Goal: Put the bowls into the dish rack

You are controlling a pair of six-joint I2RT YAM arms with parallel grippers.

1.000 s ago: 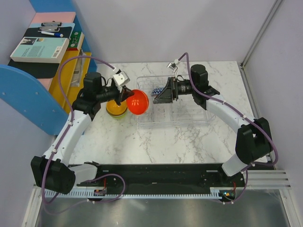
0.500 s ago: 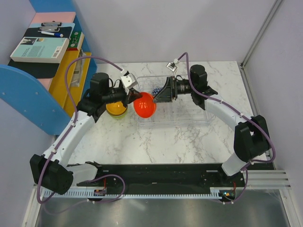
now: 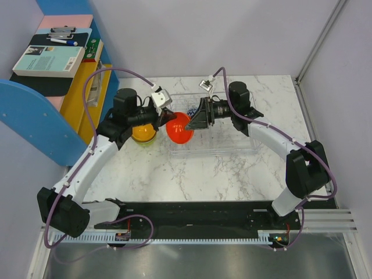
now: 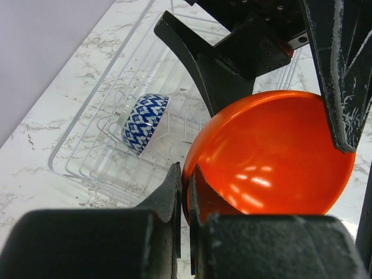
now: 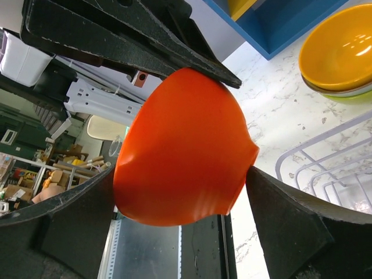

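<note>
My left gripper [image 3: 168,119] is shut on the rim of the red-orange bowl [image 3: 179,131] and holds it tilted over the left end of the clear dish rack [image 3: 232,140]. In the left wrist view the jaws [image 4: 186,171] pinch the bowl's edge [image 4: 267,157]. My right gripper [image 3: 189,120] is open, with one finger on each side of this bowl [image 5: 186,145], very close to or touching it. The blue-white zigzag bowl [image 4: 144,121] stands on edge in the rack [image 4: 87,157]. A yellow-orange bowl [image 3: 142,133] tops a stack left of the rack, with lighter rims under it [image 5: 340,92].
A blue shelf unit with books and a clipboard [image 3: 52,58] stands at the far left. Walls close off the back and the right. A black rail [image 3: 197,218] runs along the near edge between the arm bases.
My left gripper has carried the red-orange bowl rightward from beside the yellow stack to the rack's left end, in between the right gripper's open fingers. The right gripper shifted slightly left.
</note>
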